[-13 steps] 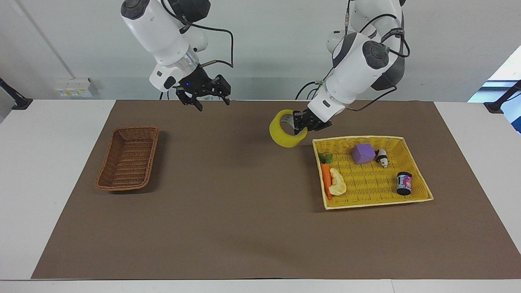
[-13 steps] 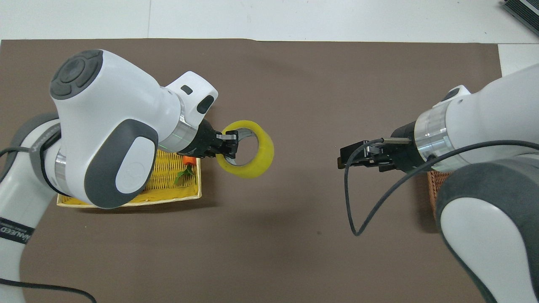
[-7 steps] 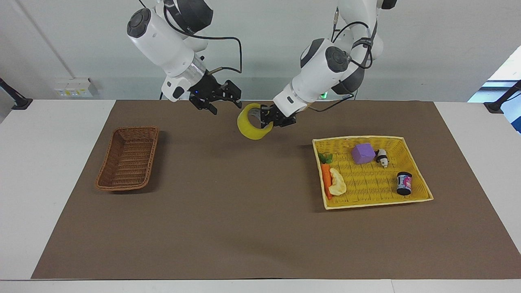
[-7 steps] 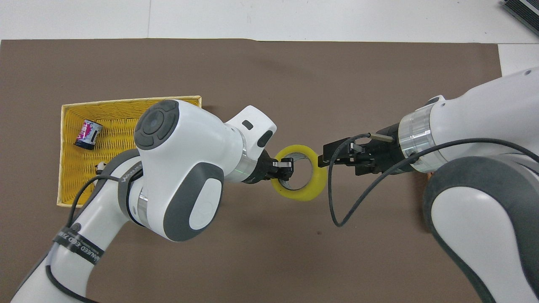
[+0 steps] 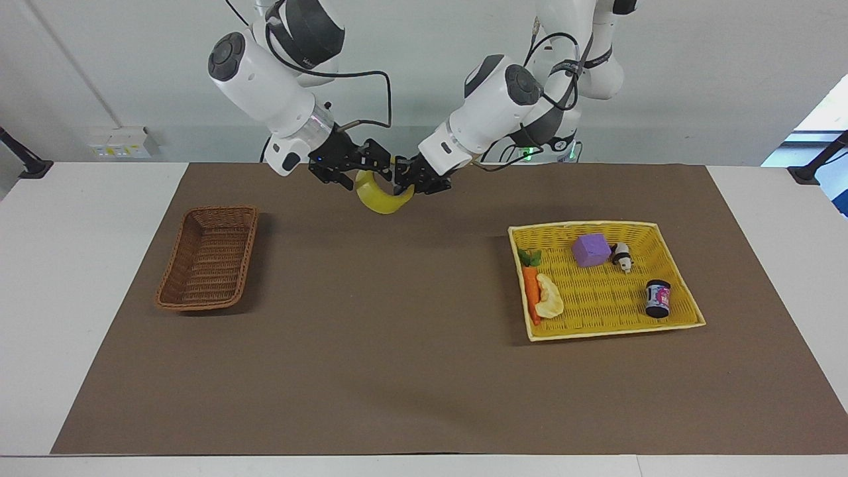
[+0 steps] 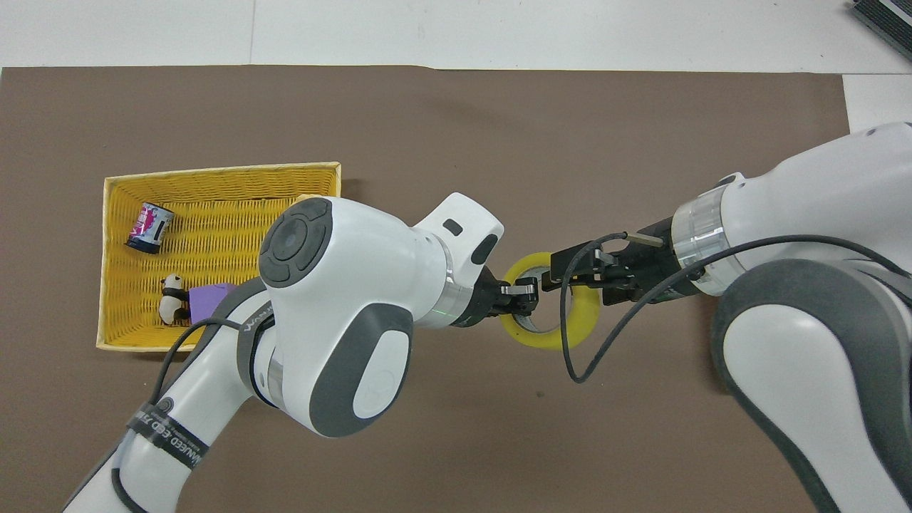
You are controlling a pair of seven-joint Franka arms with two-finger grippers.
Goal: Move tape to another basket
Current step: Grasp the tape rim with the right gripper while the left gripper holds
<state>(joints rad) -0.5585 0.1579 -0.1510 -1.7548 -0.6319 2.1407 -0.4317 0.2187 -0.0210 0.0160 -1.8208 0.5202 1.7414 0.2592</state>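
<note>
The yellow tape (image 5: pixel 379 199) hangs in the air over the mat's middle, near the robots' end; it also shows in the overhead view (image 6: pixel 545 340). My left gripper (image 5: pixel 405 179) (image 6: pixel 524 296) is shut on the tape's rim. My right gripper (image 5: pixel 358 171) (image 6: pixel 563 274) is open and meets the tape from the right arm's end, one finger on each side of the rim. The brown wicker basket (image 5: pixel 207 255) stands empty toward the right arm's end of the table. My right arm hides it in the overhead view.
The yellow tray basket (image 5: pixel 609 331) (image 6: pixel 214 171) toward the left arm's end holds a dark printed can (image 5: pixel 657 298), a purple cube (image 5: pixel 591 250), a small panda figure (image 5: pixel 621 255), a carrot (image 5: pixel 531 291) and a pale piece beside it.
My left gripper has carried the tape from beside the yellow tray toward the table's middle. My right gripper has come in from the other end and now has its fingers at the tape's rim.
</note>
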